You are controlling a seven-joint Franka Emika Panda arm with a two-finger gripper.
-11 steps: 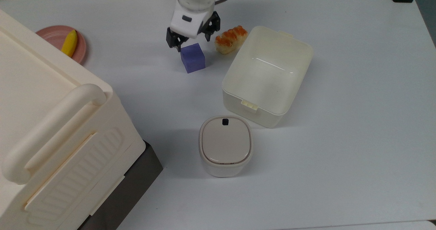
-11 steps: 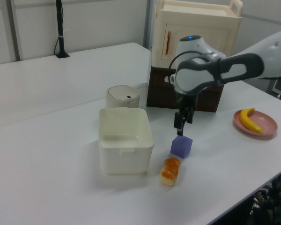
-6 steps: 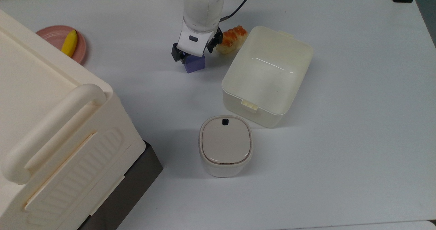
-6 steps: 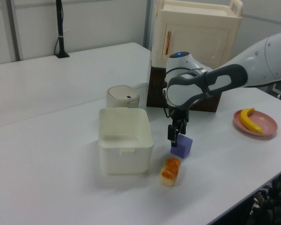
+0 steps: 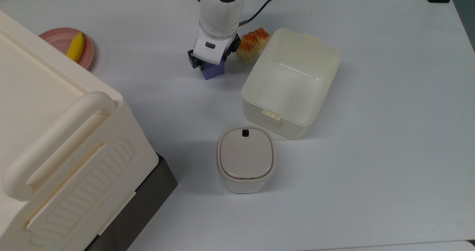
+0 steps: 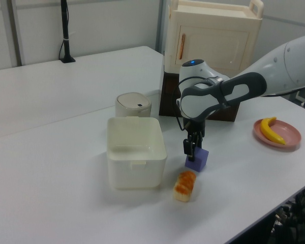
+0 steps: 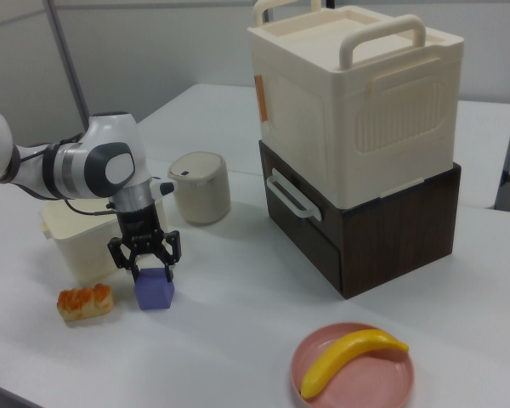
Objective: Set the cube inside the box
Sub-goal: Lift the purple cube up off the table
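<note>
The blue-purple cube point(image 5: 212, 71) point(image 6: 196, 159) point(image 7: 155, 291) rests on the white table, to the top view's left of the box. My gripper point(image 5: 212, 58) point(image 6: 192, 151) point(image 7: 149, 268) is down over the cube. It is open, with one black finger on each side of the cube's upper part. The white hand hides most of the cube's top in the top view. The box point(image 5: 282, 126) point(image 6: 137, 173) point(image 7: 68, 246) is a cream-white tub, open-topped with nothing inside, a short way from the cube.
An orange-topped food piece point(image 5: 252, 43) lies between cube and box. A small canister with a beige lid point(image 5: 245, 158) stands near the box. A pink plate point(image 5: 55, 39) holds a banana point(image 5: 75, 46). A large cream bin point(image 5: 55, 132) sits on a dark cabinet.
The gripper moved from above and behind the cube down onto it, so its fingers now straddle the cube. The cube and the box have not moved.
</note>
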